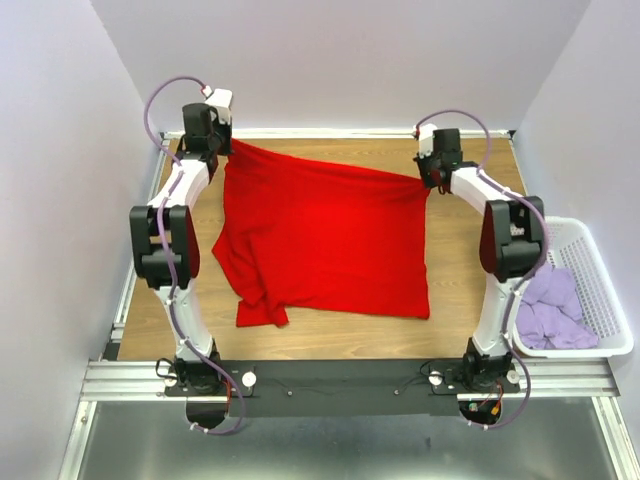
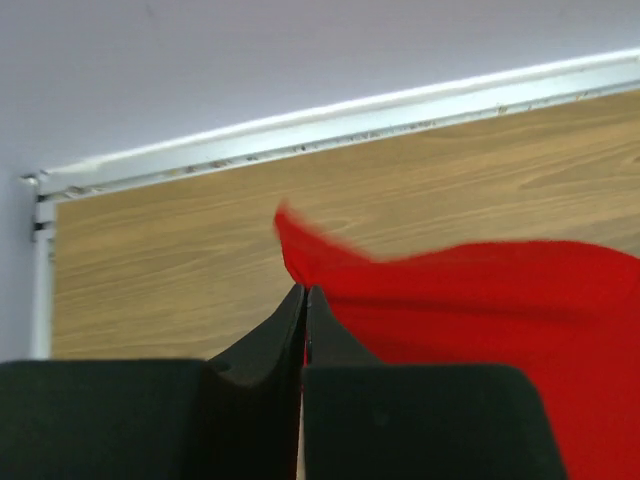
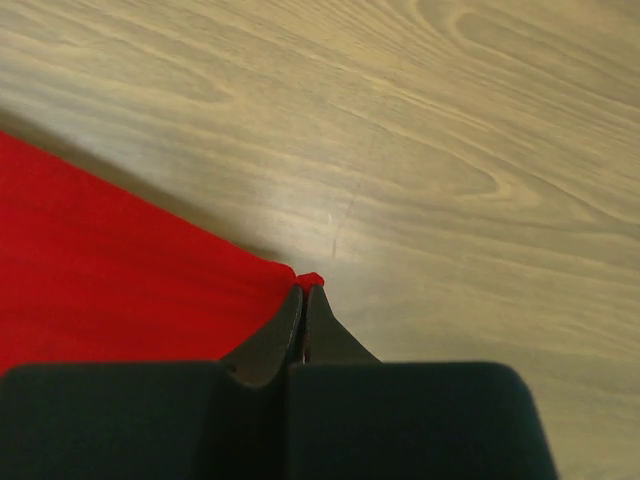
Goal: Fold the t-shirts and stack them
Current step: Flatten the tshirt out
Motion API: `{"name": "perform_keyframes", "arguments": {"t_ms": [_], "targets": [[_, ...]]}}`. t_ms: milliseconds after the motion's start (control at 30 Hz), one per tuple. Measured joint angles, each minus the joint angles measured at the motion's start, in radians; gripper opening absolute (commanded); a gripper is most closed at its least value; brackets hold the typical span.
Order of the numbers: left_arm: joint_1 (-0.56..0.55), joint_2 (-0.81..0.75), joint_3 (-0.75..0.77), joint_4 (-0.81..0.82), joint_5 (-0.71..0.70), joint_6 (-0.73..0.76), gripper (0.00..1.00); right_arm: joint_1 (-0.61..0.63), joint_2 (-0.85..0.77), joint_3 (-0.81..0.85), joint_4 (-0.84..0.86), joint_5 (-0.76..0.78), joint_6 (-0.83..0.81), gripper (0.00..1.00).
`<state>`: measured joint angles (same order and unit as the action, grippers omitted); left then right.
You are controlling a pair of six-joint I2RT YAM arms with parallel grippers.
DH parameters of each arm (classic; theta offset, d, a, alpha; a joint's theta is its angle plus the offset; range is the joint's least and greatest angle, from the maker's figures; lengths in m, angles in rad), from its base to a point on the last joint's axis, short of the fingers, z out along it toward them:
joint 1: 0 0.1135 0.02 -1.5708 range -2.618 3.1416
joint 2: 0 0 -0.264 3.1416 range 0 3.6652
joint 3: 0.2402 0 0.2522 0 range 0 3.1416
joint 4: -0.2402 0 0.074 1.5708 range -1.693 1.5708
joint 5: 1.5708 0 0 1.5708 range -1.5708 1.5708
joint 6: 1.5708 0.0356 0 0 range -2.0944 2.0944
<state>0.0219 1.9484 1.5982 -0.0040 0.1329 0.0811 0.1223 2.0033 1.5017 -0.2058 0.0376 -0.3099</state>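
The red t-shirt [image 1: 325, 238] is spread across the wooden table, stretched taut along its far edge between both grippers. My left gripper [image 1: 226, 150] is shut on the shirt's far left corner, with red cloth [image 2: 480, 300] trailing to the right of its fingertips [image 2: 305, 292]. My right gripper [image 1: 427, 183] is shut on the far right corner, a tip of red cloth [image 3: 120, 270] showing at its fingertips [image 3: 304, 290]. The shirt's near part lies on the table, with a sleeve bunched at the near left [image 1: 262, 306]. Pale lilac t-shirts [image 1: 552, 310] lie crumpled in the basket.
A white lattice basket [image 1: 600, 290] stands off the table's right edge beside the right arm. A metal rail [image 2: 330, 125] runs along the table's far edge below the white back wall. White walls close in the left and right sides.
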Motion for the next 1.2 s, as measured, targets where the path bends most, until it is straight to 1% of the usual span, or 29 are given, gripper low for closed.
{"name": "perform_keyframes", "arguments": {"t_ms": [100,233,400,533,600,633,767,800,833,867,933,967,1000,1033,1100,1200], "targets": [[-0.003,0.093,0.056,0.008,0.011,0.002,0.12,0.0,0.121,0.072,0.018,0.01,0.002,0.01],[-0.005,0.177,0.168,0.038,0.019,0.002,0.15,-0.001,0.221,0.201,0.056,0.034,0.0,0.01],[-0.005,0.23,0.262,0.069,0.03,-0.001,0.15,-0.005,0.268,0.296,0.084,0.064,-0.007,0.01],[-0.005,0.267,0.297,0.065,0.034,-0.009,0.16,-0.006,0.29,0.336,0.099,0.081,-0.01,0.01],[-0.005,0.284,0.309,0.052,0.033,-0.02,0.2,-0.006,0.295,0.342,0.101,0.082,-0.013,0.01],[-0.005,0.291,0.315,0.039,0.032,-0.029,0.26,-0.006,0.296,0.342,0.101,0.082,-0.014,0.01],[-0.005,0.296,0.313,-0.027,0.022,-0.088,0.36,-0.006,0.3,0.342,0.101,0.087,-0.013,0.01],[-0.005,0.291,0.3,-0.027,0.017,-0.093,0.39,-0.006,0.301,0.341,0.101,0.094,-0.011,0.03],[-0.005,0.274,0.263,-0.035,0.006,-0.117,0.45,-0.006,0.303,0.341,0.101,0.103,-0.006,0.1],[-0.005,0.251,0.219,-0.05,-0.005,-0.137,0.49,-0.006,0.303,0.341,0.1,0.116,-0.001,0.27],[-0.005,0.196,0.118,-0.073,-0.031,-0.177,0.5,-0.006,0.306,0.341,0.1,0.159,0.018,0.4],[-0.005,0.173,0.075,-0.085,-0.043,-0.195,0.51,-0.007,0.306,0.341,0.1,0.183,0.028,0.54],[-0.005,0.154,0.045,-0.099,-0.052,-0.208,0.51,-0.008,0.307,0.342,0.1,0.206,0.042,0.59],[-0.005,0.123,0.002,-0.117,-0.063,-0.23,0.5,-0.01,0.307,0.343,0.099,0.245,0.063,0.62],[-0.005,0.081,-0.052,-0.14,-0.081,-0.262,0.5,-0.013,0.304,0.344,0.096,0.298,0.097,0.63],[-0.005,-0.009,-0.154,-0.172,-0.11,-0.31,0.43,-0.015,0.286,0.34,0.054,0.313,0.161,0.63]]}}
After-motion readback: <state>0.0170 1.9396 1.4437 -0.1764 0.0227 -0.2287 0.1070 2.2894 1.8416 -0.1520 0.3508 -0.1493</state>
